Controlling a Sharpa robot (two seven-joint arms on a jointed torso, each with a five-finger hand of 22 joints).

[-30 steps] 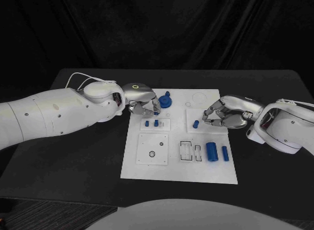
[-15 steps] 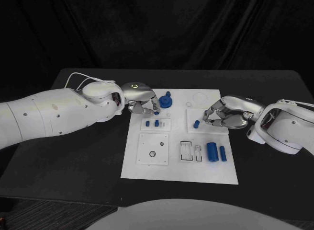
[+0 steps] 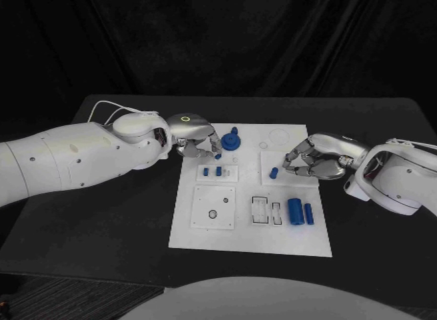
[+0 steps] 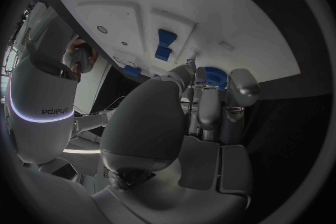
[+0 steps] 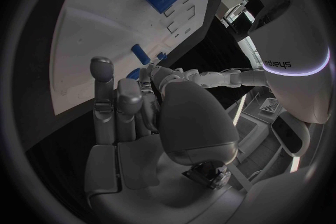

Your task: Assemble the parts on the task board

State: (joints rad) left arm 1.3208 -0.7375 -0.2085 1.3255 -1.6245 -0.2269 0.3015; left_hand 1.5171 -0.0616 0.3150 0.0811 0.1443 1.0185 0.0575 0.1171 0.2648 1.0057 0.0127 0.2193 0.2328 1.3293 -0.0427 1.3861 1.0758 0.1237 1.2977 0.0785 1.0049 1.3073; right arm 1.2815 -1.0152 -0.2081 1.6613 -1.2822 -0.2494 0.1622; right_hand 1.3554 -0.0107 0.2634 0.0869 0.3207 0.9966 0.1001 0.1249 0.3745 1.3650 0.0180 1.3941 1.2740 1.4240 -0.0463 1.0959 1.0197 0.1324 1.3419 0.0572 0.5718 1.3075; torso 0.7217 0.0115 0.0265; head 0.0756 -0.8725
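Observation:
The white task board (image 3: 249,235) lies mid-table. My left hand (image 3: 194,143) hovers at its far left corner with fingers curled and a small blue part at their tips. Its fingertips (image 4: 201,77) sit next to a blue round part (image 3: 230,141), also seen as the blue round part (image 4: 214,76). Two small blue pegs (image 3: 212,172) stand in a block below that hand. My right hand (image 3: 314,157) hovers at the board's right edge, fingers curled. A short blue peg (image 3: 273,173) stands just beside its fingertips; I cannot tell if they touch it. A large blue cylinder (image 3: 294,211) and a thinner one (image 3: 309,213) lie nearer me.
A square plate with small holes (image 3: 213,207) and outlined slots (image 3: 266,209) sit on the board's near half. A ring outline (image 3: 274,138) marks the far right corner. Black table (image 3: 103,220) surrounds the board.

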